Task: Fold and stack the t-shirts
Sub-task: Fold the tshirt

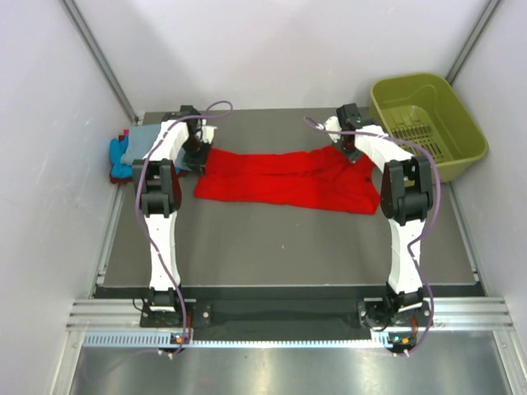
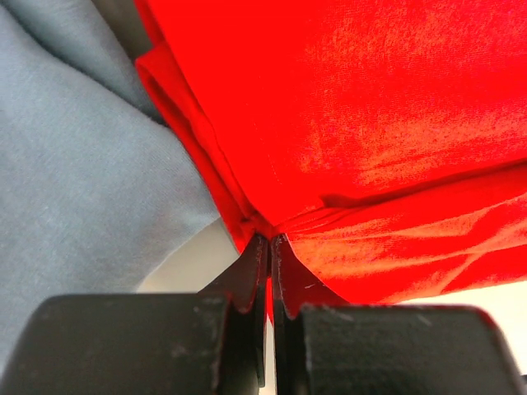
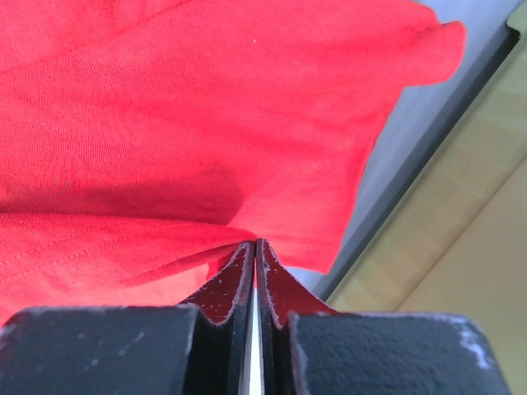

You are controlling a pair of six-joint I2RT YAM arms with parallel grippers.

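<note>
On the dark table [image 1: 288, 247], a wide, creased red t-shirt [image 1: 284, 177]

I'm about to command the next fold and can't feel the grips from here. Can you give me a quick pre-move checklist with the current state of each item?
1. Left gripper pinching one end of the red t-shirt: ok.
2. Right gripper pinching its other end: ok.
3. Only red cloth in the left jaws, with the grey-blue t-shirt just beside: ok.
4. Red cloth smooth: not ok, it is bunched near the right gripper.
5. Basket apart from the shirt: ok.
6. How many layers each pinch has caught: cannot tell.
</note>
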